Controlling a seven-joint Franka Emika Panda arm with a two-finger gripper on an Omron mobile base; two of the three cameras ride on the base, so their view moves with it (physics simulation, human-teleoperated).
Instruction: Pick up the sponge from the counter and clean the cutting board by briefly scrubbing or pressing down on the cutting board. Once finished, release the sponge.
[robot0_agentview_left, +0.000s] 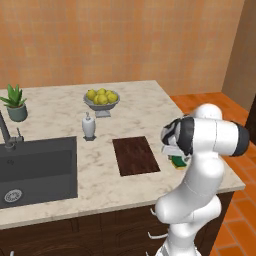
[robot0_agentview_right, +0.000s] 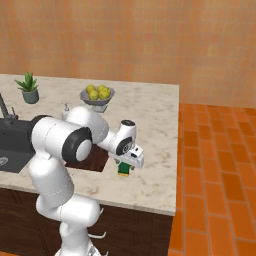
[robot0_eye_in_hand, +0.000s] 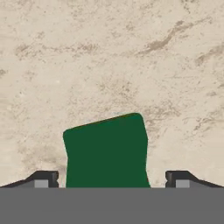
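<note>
Behind your claw (robot0_agentview_right: 125, 167): an orange-tan tiled wall (robot0_agentview_left: 125, 40). To its right: a terracotta tile floor (robot0_agentview_right: 215, 165). Below it: dark wood cabinet fronts (robot0_agentview_left: 75, 235). Light even, shadows soft.

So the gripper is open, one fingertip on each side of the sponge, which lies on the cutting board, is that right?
Not quite: the sponge lies on the counter, beside the cutting board, as the hand view shows. The gripper is indeed open, one fingertip on each side of the sponge.
</note>
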